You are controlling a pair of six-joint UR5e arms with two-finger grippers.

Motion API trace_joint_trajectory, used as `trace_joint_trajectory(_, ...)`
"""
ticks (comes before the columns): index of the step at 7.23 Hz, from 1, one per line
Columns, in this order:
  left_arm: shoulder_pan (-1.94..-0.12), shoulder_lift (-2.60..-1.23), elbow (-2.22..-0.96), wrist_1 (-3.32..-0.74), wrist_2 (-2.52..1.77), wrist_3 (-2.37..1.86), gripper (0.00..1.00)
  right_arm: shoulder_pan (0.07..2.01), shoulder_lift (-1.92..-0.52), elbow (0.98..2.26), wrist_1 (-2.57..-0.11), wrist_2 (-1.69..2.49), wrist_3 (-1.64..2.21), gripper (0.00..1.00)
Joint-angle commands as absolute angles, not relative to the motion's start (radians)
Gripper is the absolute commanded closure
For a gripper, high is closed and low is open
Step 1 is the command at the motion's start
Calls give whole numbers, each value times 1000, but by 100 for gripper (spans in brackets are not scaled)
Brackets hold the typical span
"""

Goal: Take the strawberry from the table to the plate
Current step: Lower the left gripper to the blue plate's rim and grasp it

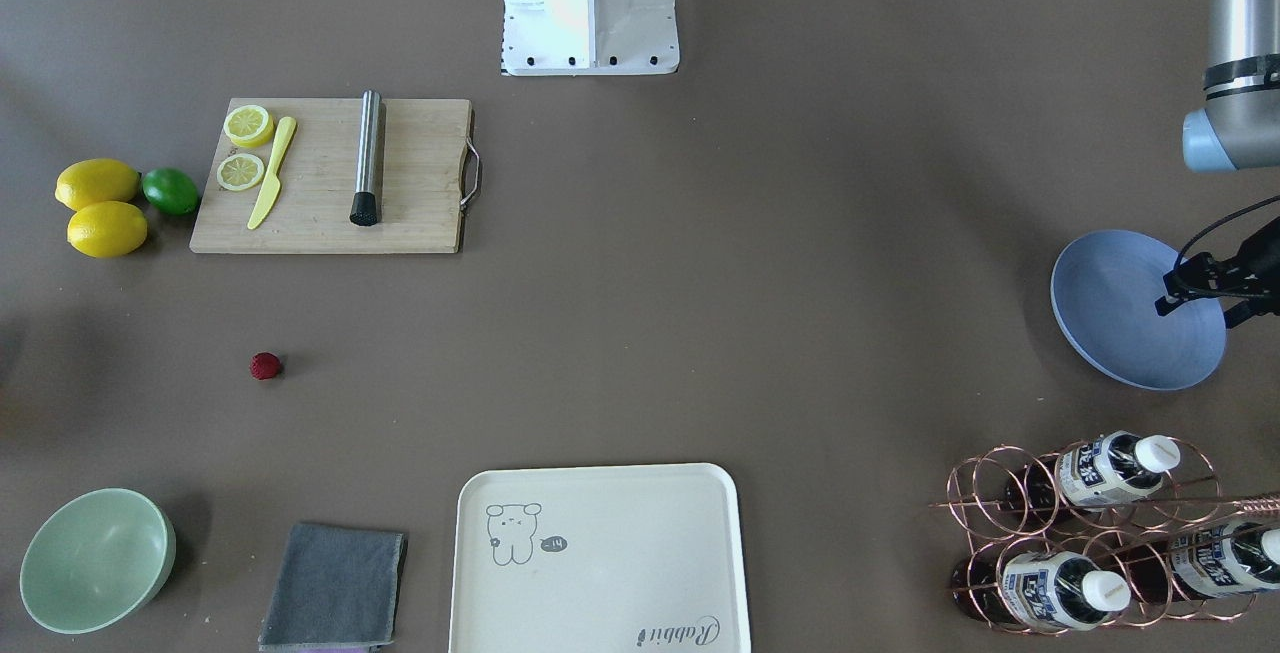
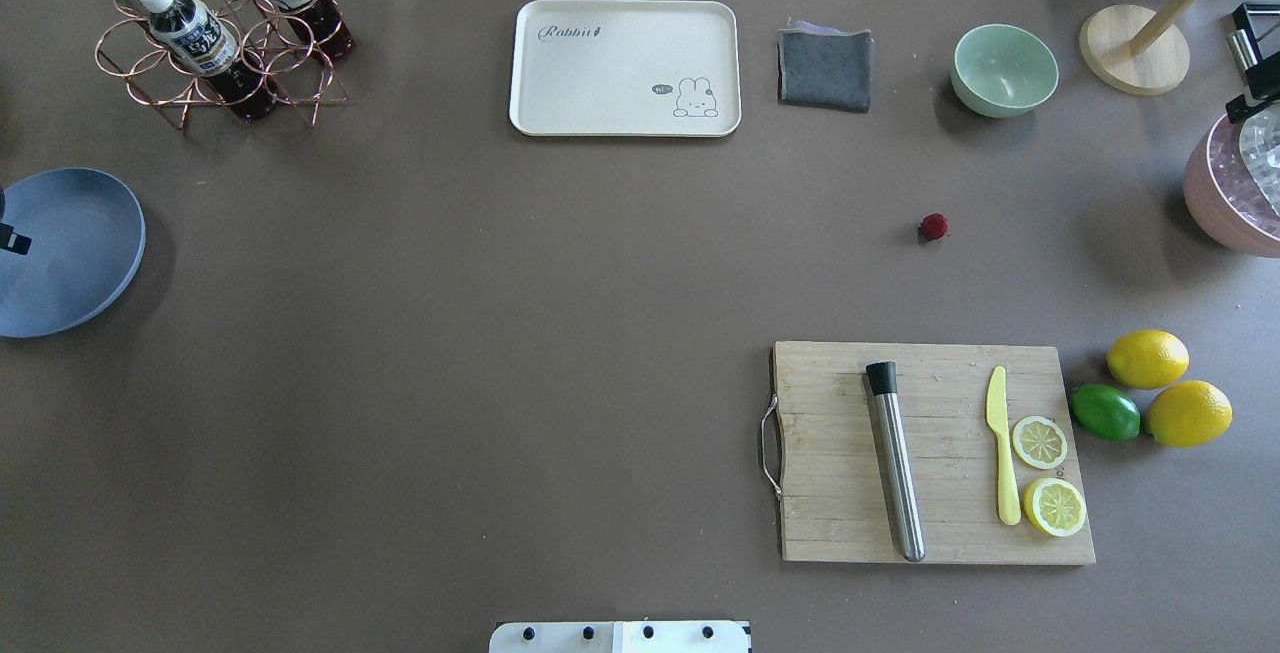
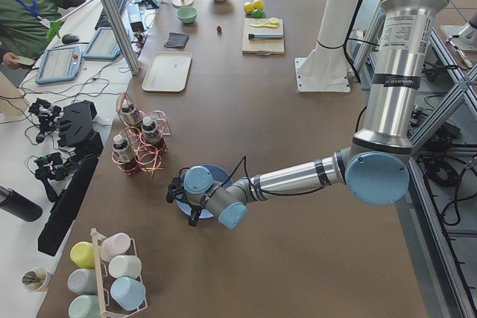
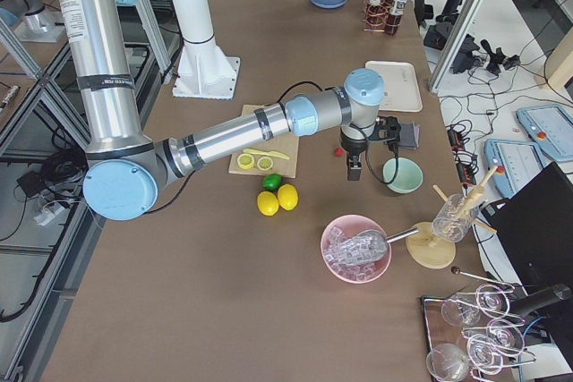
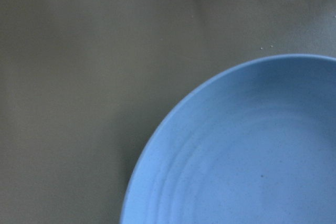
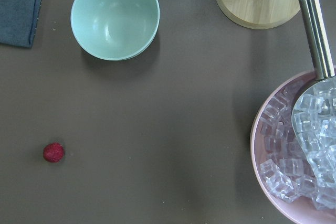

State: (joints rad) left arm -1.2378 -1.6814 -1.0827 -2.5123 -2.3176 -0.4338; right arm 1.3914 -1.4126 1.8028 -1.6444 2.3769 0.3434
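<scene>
The strawberry (image 1: 265,365) (image 2: 934,226) is a tiny dark red berry lying alone on the grey-brown table (image 2: 500,283), between the cutting board and the green bowl. In the right wrist view the strawberry (image 6: 53,152) sits at lower left. My right gripper (image 4: 351,172) hangs above the table just beside the berry, toward the green bowl; it is open. At the other end of the table lies the light blue plate (image 1: 1110,323) (image 2: 80,263) (image 5: 252,161), with nothing on it. Above it hovers my left gripper (image 1: 1200,311), its fingers apart and holding nothing.
A wooden cutting board (image 2: 940,453) carries a steel muddler, a yellow knife and lemon slices. Two lemons and a lime (image 2: 1105,411) lie beside it. Along the far edge sit a cream tray (image 2: 625,68), grey cloth (image 2: 825,68), green bowl (image 2: 1004,69), pink ice bowl (image 6: 299,166) and bottle rack (image 2: 215,43).
</scene>
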Motion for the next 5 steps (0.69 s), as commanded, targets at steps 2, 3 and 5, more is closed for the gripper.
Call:
trace_joint_trajectory(2, -1249, -1666, -1083, -2511, -2318, -430, 88, 1390, -1411, 1805, -1644, 2376, 347, 0)
trace_joint_trajectory(3, -1258, -1657, -1083, -2511, -2318, -426, 100, 1390, -1411, 1805, -1644, 2376, 347, 0)
trace_joint_trajectory(5, -1264, -1649, -1085, -2505, -2319, -431, 100, 1387, -1413, 1805, -1644, 2376, 347, 0)
